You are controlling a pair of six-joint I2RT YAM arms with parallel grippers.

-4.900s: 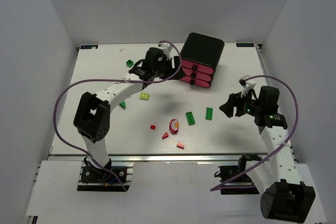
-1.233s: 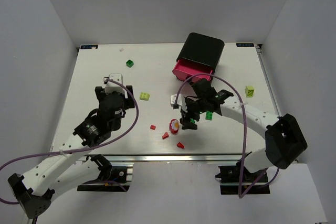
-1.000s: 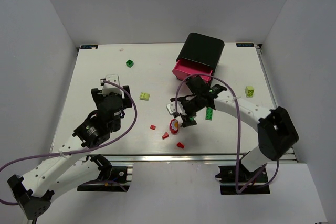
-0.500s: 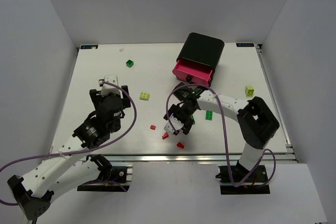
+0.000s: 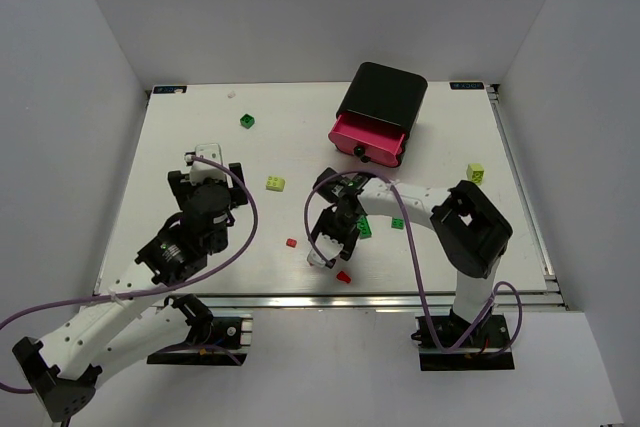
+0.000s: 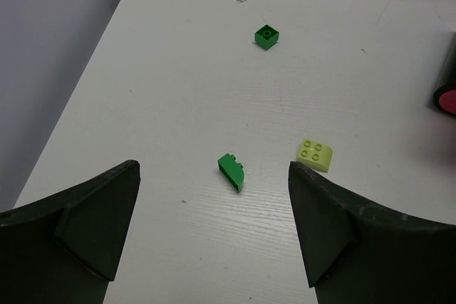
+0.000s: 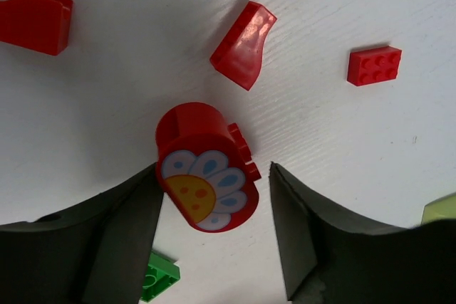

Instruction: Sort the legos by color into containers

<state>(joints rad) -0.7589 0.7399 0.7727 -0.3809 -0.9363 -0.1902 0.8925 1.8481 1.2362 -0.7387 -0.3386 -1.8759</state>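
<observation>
My right gripper (image 5: 330, 243) is open and low over the table, its jaws either side of a round red lego with a flower face (image 7: 206, 170). The left finger (image 7: 121, 226) is against it and the right finger (image 7: 306, 233) stands apart. Other red bits (image 7: 244, 44) (image 7: 374, 65) (image 7: 35, 13) lie just beyond. A green flat brick (image 5: 398, 223) and another (image 5: 363, 228) lie to its right. My left gripper (image 6: 214, 172) is open and empty above a green sloped brick (image 6: 233, 171), with a lime block (image 6: 315, 154) and a green cube (image 6: 266, 35) beyond. The black cabinet (image 5: 385, 95) has its top pink drawer (image 5: 368, 137) pulled out.
A second lime block (image 5: 476, 173) lies near the right edge. Red bits (image 5: 291, 243) (image 5: 343, 276) lie beside my right gripper. Purple cables loop round both arms. White walls enclose the table on three sides.
My right gripper has swung left and toward the near edge, coming down around the red flower lego. The top drawer, shut at first, now stands open. The left arm has barely moved lately.
</observation>
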